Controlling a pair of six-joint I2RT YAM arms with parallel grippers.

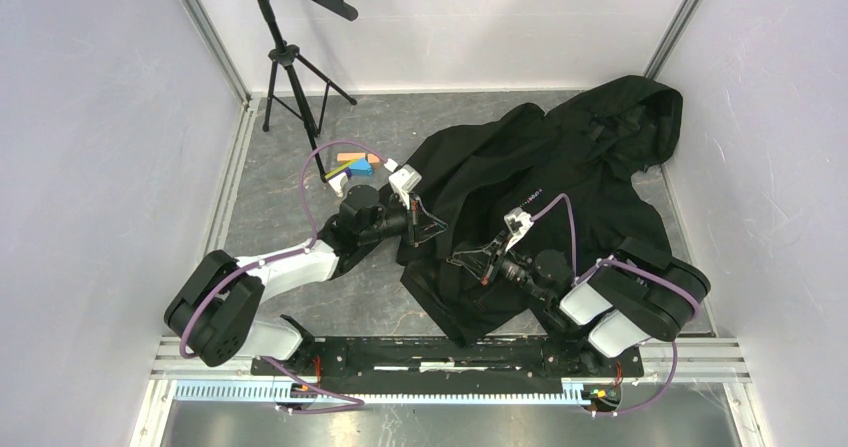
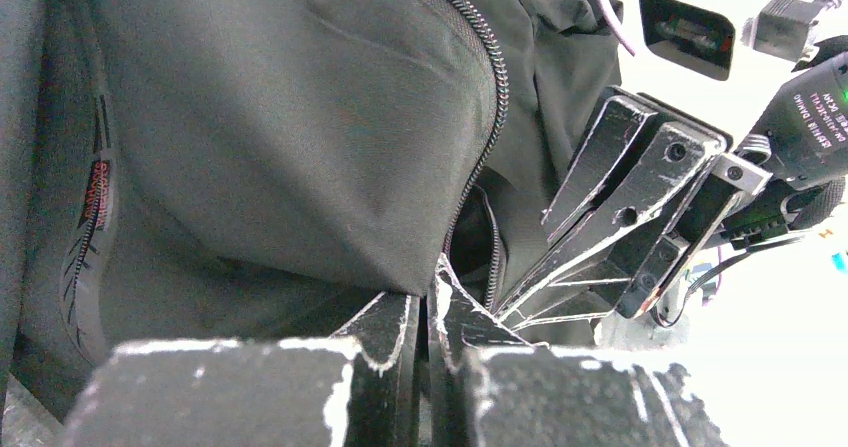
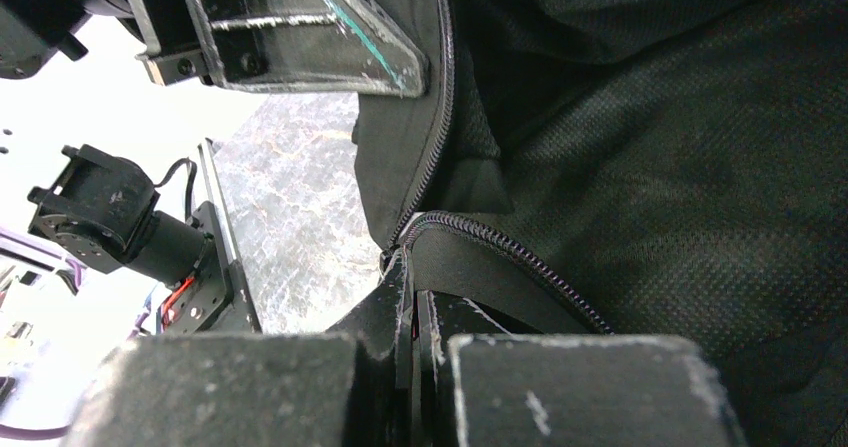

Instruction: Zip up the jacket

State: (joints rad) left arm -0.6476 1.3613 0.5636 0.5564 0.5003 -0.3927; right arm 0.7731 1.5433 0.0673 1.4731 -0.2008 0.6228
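Observation:
The black jacket (image 1: 560,157) lies spread over the right half of the table, hood at the far right. My left gripper (image 1: 432,229) is at its near-left front edge, and in the left wrist view it (image 2: 428,302) is shut on the fabric hem just below the zipper teeth (image 2: 497,77). My right gripper (image 1: 462,260) sits close beside it. In the right wrist view it (image 3: 408,277) is shut at the point where the two zipper tracks (image 3: 510,252) meet. What lies between its pads is hidden. The jacket (image 3: 680,167) gapes open above that point.
A tripod stand (image 1: 290,57) with a black perforated plate stands at the back left. Small coloured blocks (image 1: 352,164) lie just beyond the left arm. White walls close in three sides. A metal rail (image 1: 450,352) runs along the near edge.

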